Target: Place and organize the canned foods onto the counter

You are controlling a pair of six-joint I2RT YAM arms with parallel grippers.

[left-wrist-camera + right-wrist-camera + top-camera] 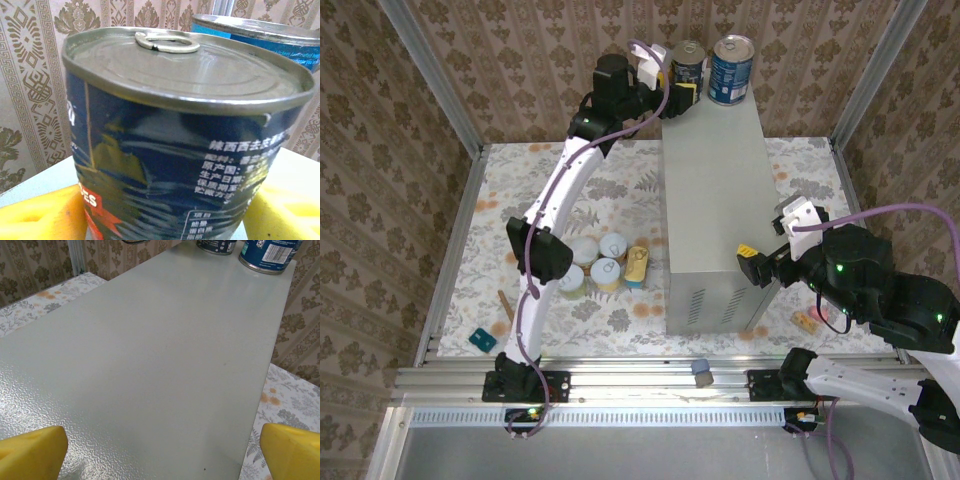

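the left jaws sit either side of a dark-blue tin, their yellow pads close against its wall low down. whether they grip it or have let go cannot be told from the pictures. the tin stands upright on the far end of the grey box, at the top of the overhead picture, with a second blue tin just beside it on the right. the right jaws are wide open and hold nothing. they hover over the near end of the box top, right of centre in the overhead picture.

the step in hand looks like setting this tall tin down next to its twin, which would put two of the seven up. next, i judge, the left jaws must open clear and lift away without nudging either tin. then they go down for the short yellow tins and the flat gold tin, clustered on the desk left of the box, mid-left of the frame.

the box top is flat, smooth painted metal with plenty of bare room. the desk has a floral cover, and a mallet and a teal block lie at lower left. brown patterned wallpaper closes three sides, and metal rails run along the near edge.
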